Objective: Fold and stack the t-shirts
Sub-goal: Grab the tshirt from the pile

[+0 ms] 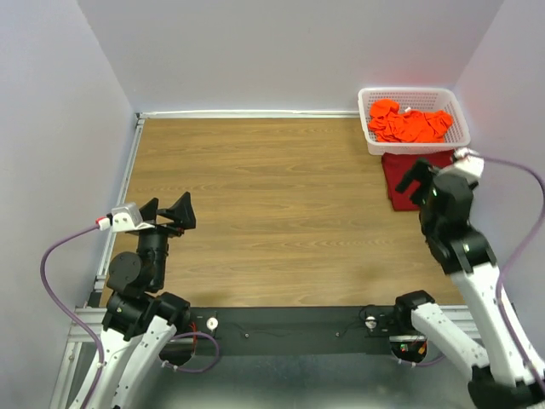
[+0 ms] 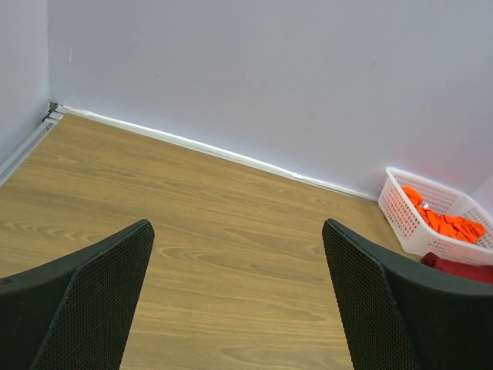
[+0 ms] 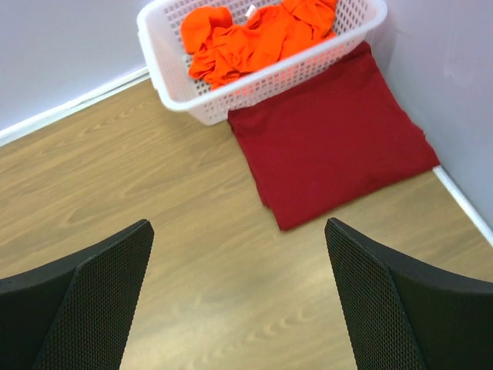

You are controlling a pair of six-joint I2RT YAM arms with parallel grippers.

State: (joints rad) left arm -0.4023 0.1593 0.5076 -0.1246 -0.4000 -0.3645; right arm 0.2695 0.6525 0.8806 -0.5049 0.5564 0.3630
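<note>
Orange t-shirt in basket; maroon t-shirt folded beside. L end effector, R end effector open.

Left fingers and right fingers wide apart, both empty.

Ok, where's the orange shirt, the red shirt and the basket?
orange t-shirt (image 3: 254, 38): right wrist view, middle of the crumpled cloth.
maroon t-shirt (image 3: 331, 142): right wrist view, centre of the folded rectangle.
white mesh basket (image 3: 231, 100): right wrist view, its near side wall.
</note>
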